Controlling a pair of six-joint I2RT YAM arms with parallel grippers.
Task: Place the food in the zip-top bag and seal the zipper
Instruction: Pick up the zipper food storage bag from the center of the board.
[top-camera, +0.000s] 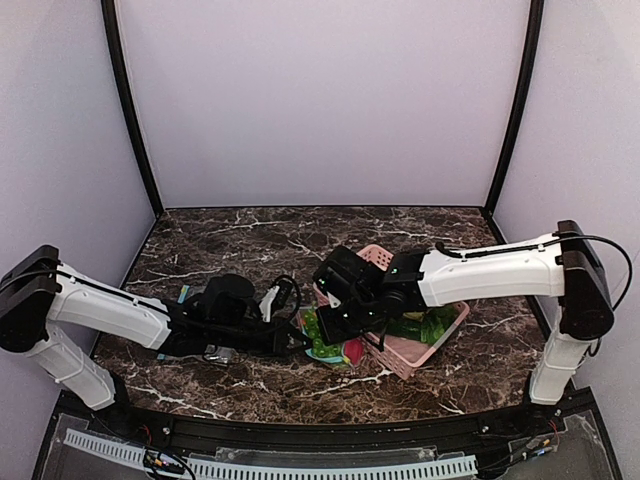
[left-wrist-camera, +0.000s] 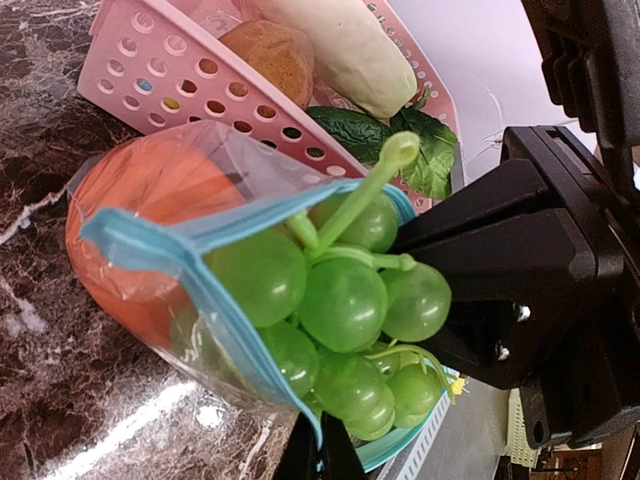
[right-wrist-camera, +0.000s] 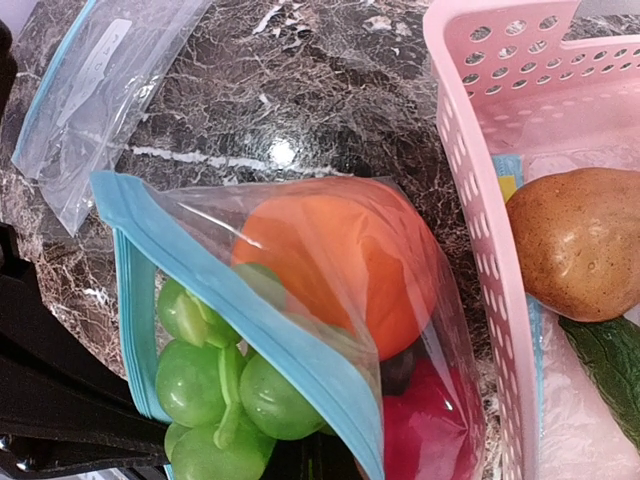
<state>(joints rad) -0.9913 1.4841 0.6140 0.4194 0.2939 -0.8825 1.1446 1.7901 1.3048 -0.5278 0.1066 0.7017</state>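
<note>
The zip-top bag (top-camera: 328, 346) lies on the marble between my two grippers, its mouth gaping. Through the clear plastic I see a round orange fruit (right-wrist-camera: 340, 260) and a red fruit (right-wrist-camera: 430, 430). A green grape bunch (left-wrist-camera: 340, 300) sits in the mouth, partly sticking out past the light blue zipper (left-wrist-camera: 130, 245). My left gripper (left-wrist-camera: 325, 455) is shut on the zipper strip at one end of the mouth. My right gripper (right-wrist-camera: 320, 465) is shut at the bag's mouth, by the grapes.
A pink slatted basket (right-wrist-camera: 480, 200) stands against the bag's right side, holding a brown potato-like piece (right-wrist-camera: 580, 245), a white radish (left-wrist-camera: 340, 50) and green leaves (left-wrist-camera: 400, 150). A second, empty clear bag (right-wrist-camera: 90, 90) lies flat to the left.
</note>
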